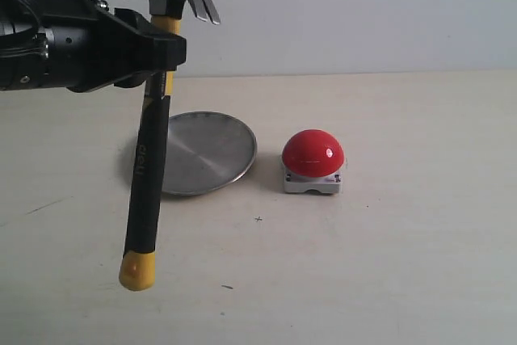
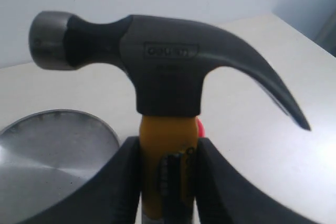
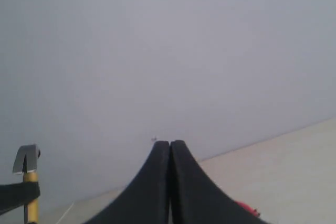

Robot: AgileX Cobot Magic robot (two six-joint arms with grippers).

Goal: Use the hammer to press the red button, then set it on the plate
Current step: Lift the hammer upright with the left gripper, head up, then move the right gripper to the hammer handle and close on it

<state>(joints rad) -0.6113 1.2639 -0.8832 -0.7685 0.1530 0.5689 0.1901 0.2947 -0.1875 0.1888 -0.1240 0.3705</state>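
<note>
At upper left, the left gripper (image 1: 164, 50) clamps the hammer (image 1: 148, 167) by its neck. At centre, the plate (image 1: 212, 151) lies left of the red button (image 1: 313, 153). The right gripper (image 3: 170, 149) is pressed closed, empty.

The exterior view stands low and near in front of the table (image 1: 388, 280) and faces the back wall (image 1: 363, 14). The plate (image 1: 206, 151) is close to the centre, with the red button (image 1: 313, 153) at its 3 o'clock. The left wrist view looks past the left gripper (image 2: 167, 153), very close to the hammer (image 2: 168, 72) head, and shares the plate with the exterior view. The right wrist view, over the right gripper (image 3: 170, 148), faces mostly the wall and sees the hammer from far away.
</note>
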